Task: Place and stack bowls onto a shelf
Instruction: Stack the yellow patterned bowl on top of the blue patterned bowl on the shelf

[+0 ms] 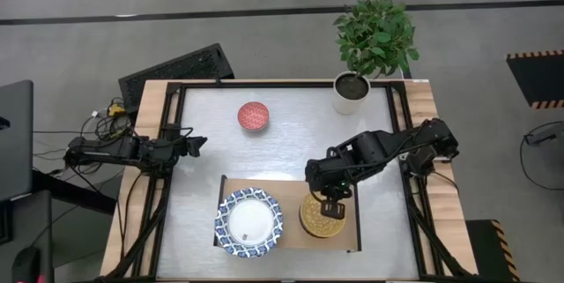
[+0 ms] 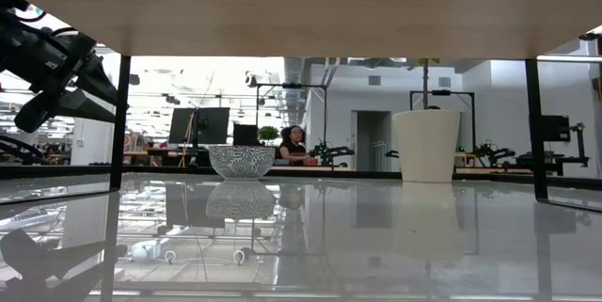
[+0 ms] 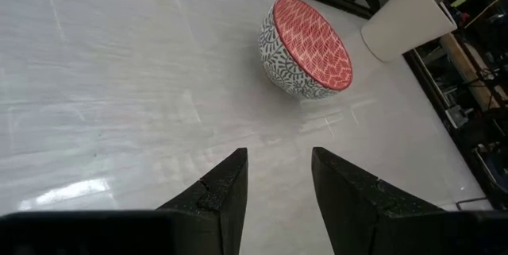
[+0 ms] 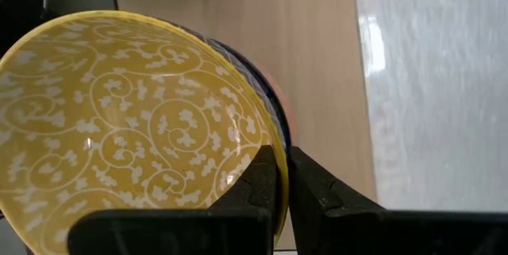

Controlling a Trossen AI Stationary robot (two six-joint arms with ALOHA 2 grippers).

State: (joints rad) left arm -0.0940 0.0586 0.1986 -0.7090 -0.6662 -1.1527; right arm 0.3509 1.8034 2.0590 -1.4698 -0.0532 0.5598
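Note:
A yellow bowl (image 1: 320, 216) with a white scroll pattern sits over the right part of the light-wood shelf (image 1: 291, 186), and my right gripper (image 1: 332, 207) is shut on its rim. In the right wrist view a dark blue rim (image 4: 275, 100) of another bowl shows just under the yellow bowl (image 4: 119, 120). A large blue-and-white bowl (image 1: 249, 222) stands on the shelf's left part. A red-inside bowl (image 1: 254, 115) stands on its base on the table toward the far side. My left gripper (image 3: 278, 168) is open at the table's left edge, pointing at that red bowl (image 3: 305, 48). My right gripper pinches the yellow bowl's rim (image 4: 268, 140) on its right side, one finger inside the bowl and one outside. The fingers come from above, pointing steeply down. The bowl stays level, mouth up, nested over the bowl beneath; whether it rests on it I cannot tell.
A white plant pot (image 1: 352, 91) with a green plant stands at the table's far right corner. The shelf's black end frames (image 2: 119, 119) stand on the table in the low view. A large black box-like object lies beyond the far left edge. A person sits in the room behind.

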